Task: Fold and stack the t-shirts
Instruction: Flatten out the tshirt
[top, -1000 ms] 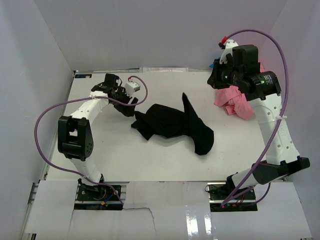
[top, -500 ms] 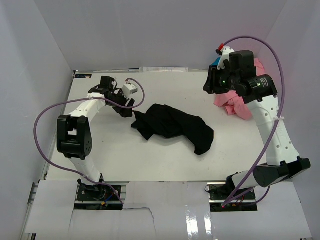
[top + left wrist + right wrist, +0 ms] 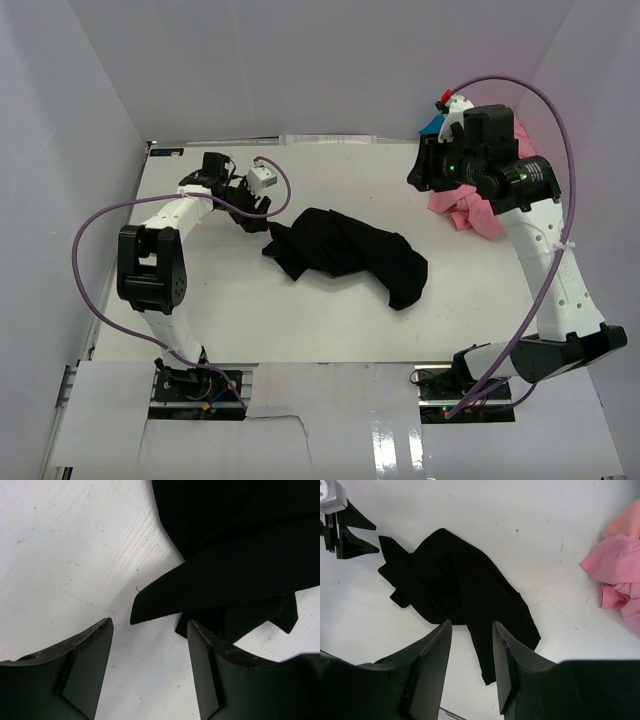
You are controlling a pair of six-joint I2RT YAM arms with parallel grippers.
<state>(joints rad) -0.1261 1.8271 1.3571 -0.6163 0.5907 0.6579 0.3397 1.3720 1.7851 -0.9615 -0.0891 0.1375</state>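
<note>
A black t-shirt (image 3: pixel 345 250) (image 3: pixel 455 585) lies crumpled in the middle of the white table (image 3: pixel 250 320). A heap of salmon-pink t-shirts (image 3: pixel 468 208) (image 3: pixel 620 565) sits at the back right. My left gripper (image 3: pixel 258 208) (image 3: pixel 150 625) is low over the table at the shirt's left edge, open. A pointed corner of the black cloth (image 3: pixel 240 555) lies just ahead of its fingertips, not between them. My right gripper (image 3: pixel 424 172) (image 3: pixel 471 626) hangs high over the table's back right, open and empty, looking down on the black shirt.
White walls close the table in on the left, back and right. A blue object (image 3: pixel 432 125) shows behind the right arm at the back. Purple cables (image 3: pixel 100 225) loop off both arms.
The raised flap of the black shirt has dropped and now lies flat. My right gripper has opened and stands free above it. The left gripper has shifted slightly.
</note>
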